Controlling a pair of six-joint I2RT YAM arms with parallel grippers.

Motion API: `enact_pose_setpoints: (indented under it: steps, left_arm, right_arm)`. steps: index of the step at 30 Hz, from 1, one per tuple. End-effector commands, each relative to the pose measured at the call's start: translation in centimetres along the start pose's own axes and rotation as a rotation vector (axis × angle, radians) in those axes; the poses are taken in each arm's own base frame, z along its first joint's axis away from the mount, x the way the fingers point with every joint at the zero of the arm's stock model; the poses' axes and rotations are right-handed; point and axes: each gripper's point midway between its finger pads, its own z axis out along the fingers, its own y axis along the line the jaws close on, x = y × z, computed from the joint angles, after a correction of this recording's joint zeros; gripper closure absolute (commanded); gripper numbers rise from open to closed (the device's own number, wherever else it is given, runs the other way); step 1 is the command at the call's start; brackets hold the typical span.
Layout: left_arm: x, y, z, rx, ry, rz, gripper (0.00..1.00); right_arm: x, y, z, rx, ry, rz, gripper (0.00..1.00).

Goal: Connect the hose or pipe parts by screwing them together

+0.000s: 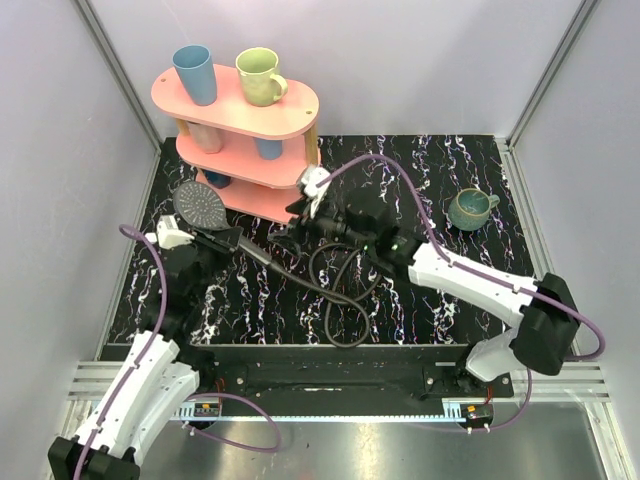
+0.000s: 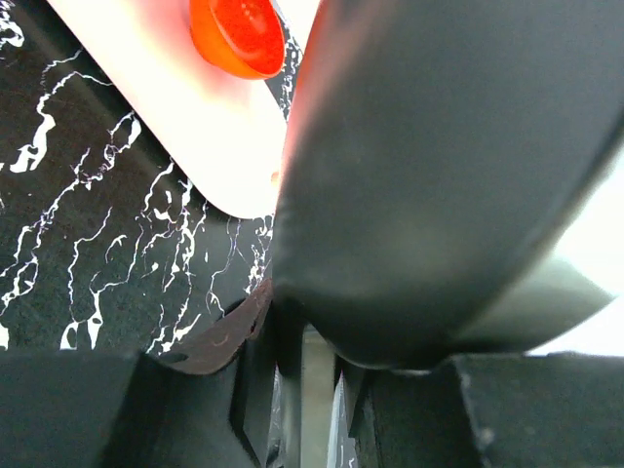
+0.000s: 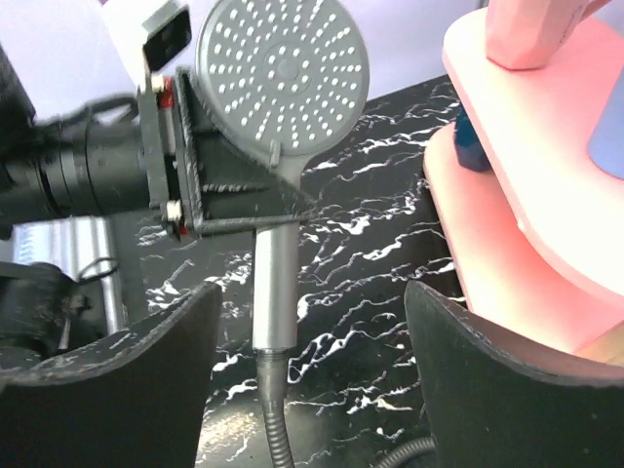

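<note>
Fingers [image 3: 107, 375] of right gripper [image 3: 310, 297] spread beside long black coiled hose [image 3: 277, 414] at dark grey dotted shower head [image 3: 283, 73], left gripper [image 3: 255, 207] pinching its handle near tabletop's [image 3: 375, 258] far-left corner; apparently screwing stage, regrip likely next.

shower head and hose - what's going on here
The left tool grips the shower head by its handle, holding it near the pink shelf. The black hose meets the bottom of the handle and loops across the table. The right tool sits open, one finger on each side of that joint, gripping nothing. How tightly the joint is screwed cannot be told.
</note>
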Motion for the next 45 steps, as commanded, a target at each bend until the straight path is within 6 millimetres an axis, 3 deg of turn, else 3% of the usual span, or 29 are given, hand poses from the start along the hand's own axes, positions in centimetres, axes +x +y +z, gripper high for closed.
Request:
enact_pose_setpoints:
  steps: [1, 2, 3, 4, 5, 9, 10, 17, 20, 23, 24, 25, 30, 32, 33, 35, 36, 38, 40, 41, 42, 43, 44, 45]
  left_arm:
    - [-3.2, -2.7, -1.1, -0.064, -0.052, -0.046, 1.00]
    - [-3.3, -3.0, -1.2, -0.066, -0.051, -0.049, 1.00]
    - [-3.2, -2.7, -1.2, -0.093, -0.037, -0.055, 1.00]
    - [-3.7, -3.7, -1.5, -0.083, -0.042, -0.067, 1.00]
    - [-3.8, -3.8, -1.6, -0.094, -0.039, -0.077, 1.00]
    - [-3.5, -3.0, -2.0, -0.189, -0.008, -0.120, 1.00]
    - [-3.5, -3.1, -1.8, -0.200, 0.000, -0.125, 1.00]
    - [-3.1, -3.2, -1.7, -0.256, 0.047, -0.127, 1.00]
    - [-3.0, -3.0, -1.6, -0.263, 0.048, -0.126, 1.00]
    - [-2.7, -2.6, -1.5, -0.270, 0.053, -0.123, 1.00]
    - [-2.7, -2.5, -1.4, -0.268, 0.052, -0.111, 1.00]
    - [-2.7, -2.5, -1.5, -0.267, 0.051, -0.109, 1.00]
    - [-2.7, -2.9, -1.6, -0.179, 0.033, -0.069, 1.00]
    - [-3.0, -4.6, -1.4, -0.053, 0.008, -0.066, 1.00]
    - [-1.5, -3.5, -1.2, -0.031, 0.046, -0.057, 1.00]
    - [-1.7, -6.4, -2.0, 0.166, 0.024, -0.088, 1.00]
    - [-0.3, -4.6, -1.7, 0.166, 0.045, -0.097, 1.00]
    - [-0.8, -6.7, -2.5, 0.316, 0.010, -0.085, 1.00]
    - [-0.1, -5.9, -2.5, 0.346, 0.010, -0.053, 1.00]
    - [0.3, -5.8, -2.7, 0.377, 0.009, -0.039, 1.00]
    - [0.3, -5.8, -2.8, 0.406, -0.004, -0.028, 1.00]
    - [0.2, -6.0, -3.2, 0.442, -0.022, -0.021, 1.00]
    - [-0.4, -7.1, -4.0, 0.518, -0.058, -0.027, 1.00]
    - [0.1, -6.3, -3.9, 0.522, -0.060, -0.027, 1.00]
  right_arm:
    - [0.9, -0.7, -0.7, 0.227, 0.091, -0.276, 0.18]
    - [1.2, 0.5, -0.5, 0.218, 0.095, -0.303, 0.18]
    - [1.5, 0.4, -0.6, 0.254, 0.099, -0.349, 0.18]
    - [2.1, 0.8, -0.4, 0.259, 0.111, -0.374, 0.18]
    - [2.5, 1.9, 0.0, 0.252, 0.118, -0.400, 0.18]
    - [4.2, 2.3, 1.2, 0.305, 0.195, -0.496, 0.19]
    - [5.3, 2.4, 1.8, 0.306, 0.223, -0.514, 0.20]
    - [8.0, 3.7, 3.5, 0.332, 0.289, -0.597, 0.28]
    - [8.8, 3.8, 4.1, 0.358, 0.309, -0.632, 0.35]
    - [9.5, 4.0, 4.5, 0.371, 0.318, -0.641, 0.64]
    - [9.6, 4.2, 4.6, 0.361, 0.311, -0.630, 0.78]
    - [9.6, 4.4, 4.7, 0.350, 0.307, -0.622, 0.83]
    - [9.1, 5.0, 5.3, 0.332, 0.280, -0.580, 1.00]
    - [8.5, 5.6, 5.8, 0.284, 0.257, -0.562, 1.00]
    - [8.1, 5.2, 5.9, 0.272, 0.250, -0.533, 1.00]
    - [7.2, 5.8, 6.3, 0.200, 0.222, -0.466, 1.00]
    - [6.3, 4.8, 6.1, 0.195, 0.207, -0.436, 1.00]
    - [5.5, 5.7, 6.2, 0.067, 0.175, -0.343, 1.00]
    - [4.3, 4.6, 5.6, -0.027, 0.142, -0.271, 1.00]
    - [4.2, 6.3, 5.3, -0.170, 0.113, -0.214, 1.00]
    - [4.1, 6.3, 5.1, -0.221, 0.103, -0.189, 1.00]
    - [3.9, 4.6, 4.7, -0.233, 0.097, -0.168, 1.00]
    - [3.6, 5.9, 4.2, -0.345, 0.094, -0.141, 1.00]
    - [4.0, 5.5, 4.2, -0.380, 0.103, -0.120, 1.00]
